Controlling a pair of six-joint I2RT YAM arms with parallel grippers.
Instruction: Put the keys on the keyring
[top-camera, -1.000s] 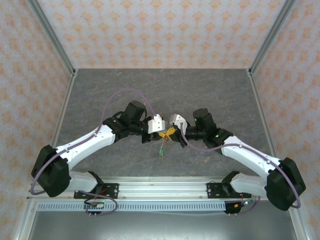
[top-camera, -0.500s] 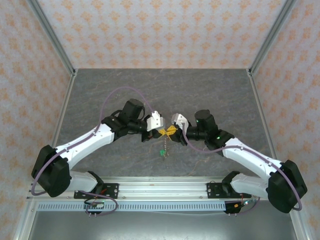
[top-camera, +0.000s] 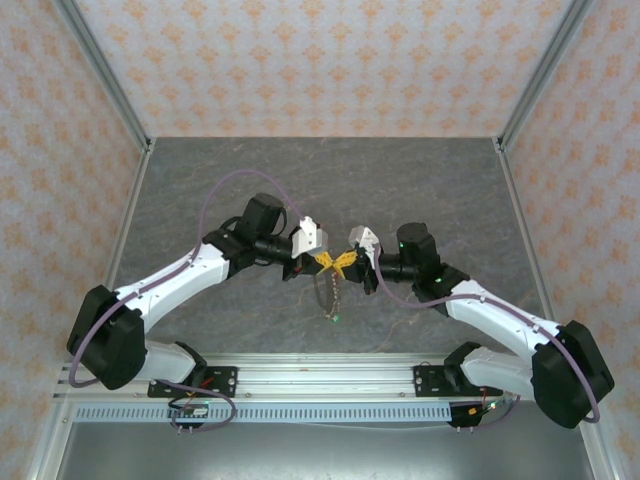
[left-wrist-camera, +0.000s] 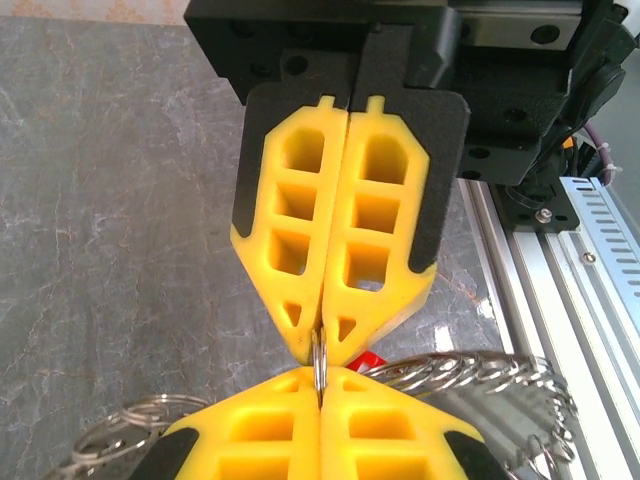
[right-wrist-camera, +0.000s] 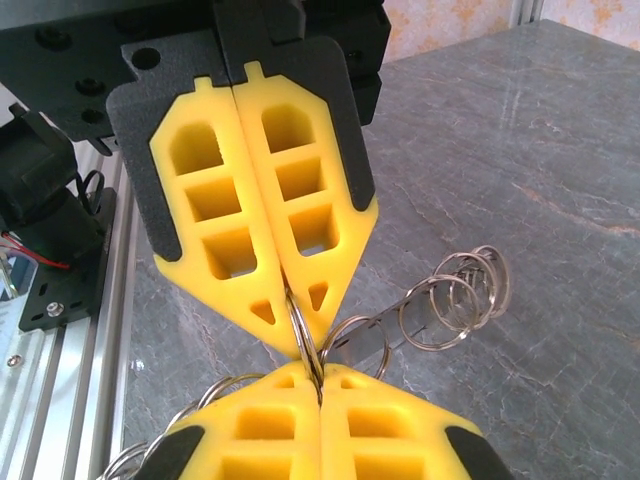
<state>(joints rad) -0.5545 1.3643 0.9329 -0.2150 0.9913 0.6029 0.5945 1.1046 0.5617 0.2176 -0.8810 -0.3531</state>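
Yellow-padded left tool (left-wrist-camera: 320, 385), right tool (right-wrist-camera: 318, 385) — tip to tip, both clamped on thin silvery wire keyring (left-wrist-camera: 470, 372), small green tag (top-camera: 336, 318) hung below.

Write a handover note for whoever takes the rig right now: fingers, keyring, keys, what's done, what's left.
Left gripper: fingers shut on a thin wire ring of the keyring.
Right gripper: shut on the same ring, tip to tip with the left.
Keyring: the rest of the chain hangs below the fingers toward the table, with the green tag at its low end.
Keys: the red tag sits just behind the pinched ring. A flat metal blade, likely a key, lies among the rings.
Done: both grippers hold the ring. Cannot tell whether any key is threaded on.
Left: thread both keys and check them.
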